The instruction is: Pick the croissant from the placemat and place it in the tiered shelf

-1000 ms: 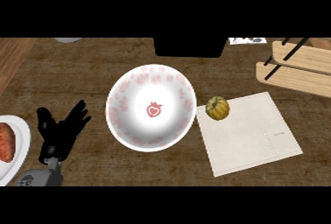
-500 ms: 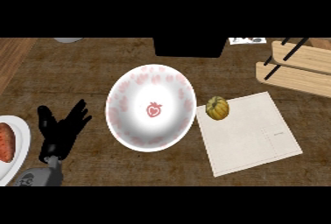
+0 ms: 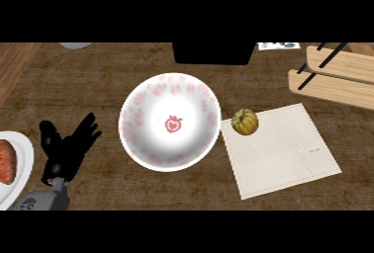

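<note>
Nothing has moved since the earlier frames: the left hand rests open at lower left, the croissant sits ungrasped on the placemat, and the right hand is out of view.

the croissant lies on the placemat's far-left corner, just right of the plate; the tiered shelf stands behind, perhaps partly out of view.

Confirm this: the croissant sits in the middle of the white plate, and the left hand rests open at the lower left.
Not quite. In the head view the croissant sits on the placemat, at its upper left corner, beside the white plate, not in the plate's middle. The left hand does rest open at the lower left.
</note>
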{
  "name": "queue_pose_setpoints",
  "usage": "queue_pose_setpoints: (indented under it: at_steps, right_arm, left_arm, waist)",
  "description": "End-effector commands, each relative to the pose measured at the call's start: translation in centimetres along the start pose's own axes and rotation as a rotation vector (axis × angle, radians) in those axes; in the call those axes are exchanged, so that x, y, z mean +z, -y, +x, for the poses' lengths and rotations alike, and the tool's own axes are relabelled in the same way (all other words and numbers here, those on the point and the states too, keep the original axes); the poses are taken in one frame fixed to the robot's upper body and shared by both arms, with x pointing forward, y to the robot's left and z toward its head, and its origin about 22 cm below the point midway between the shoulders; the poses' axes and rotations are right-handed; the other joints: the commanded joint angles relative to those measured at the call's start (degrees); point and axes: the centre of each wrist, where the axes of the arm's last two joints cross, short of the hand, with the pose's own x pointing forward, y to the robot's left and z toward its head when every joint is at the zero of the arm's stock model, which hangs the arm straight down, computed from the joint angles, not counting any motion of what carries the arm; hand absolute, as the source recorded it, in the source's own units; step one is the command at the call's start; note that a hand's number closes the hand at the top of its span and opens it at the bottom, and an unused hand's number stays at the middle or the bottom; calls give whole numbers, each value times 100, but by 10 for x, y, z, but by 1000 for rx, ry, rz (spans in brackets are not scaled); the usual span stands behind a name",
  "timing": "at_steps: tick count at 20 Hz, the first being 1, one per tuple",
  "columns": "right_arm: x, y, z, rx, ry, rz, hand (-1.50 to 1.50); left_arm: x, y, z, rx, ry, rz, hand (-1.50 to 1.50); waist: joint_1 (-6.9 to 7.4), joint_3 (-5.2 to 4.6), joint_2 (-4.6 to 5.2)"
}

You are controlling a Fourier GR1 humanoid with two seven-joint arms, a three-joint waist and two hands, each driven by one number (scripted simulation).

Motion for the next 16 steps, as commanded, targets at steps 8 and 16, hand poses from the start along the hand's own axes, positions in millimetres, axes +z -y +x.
queue_pose_setpoints:
  at_steps: [8,16]
  right_arm:
    - [9,67,18,-218,-34,-276,-150]
    - [33,134,-8,-292,-136,-501,-150]
  left_arm:
    - [1,7,8,22,-26,4,0]
    - [0,4,-8,-10,-29,9,0]
  waist:
    - [5,-10,11]
    - [-15,-8,38]
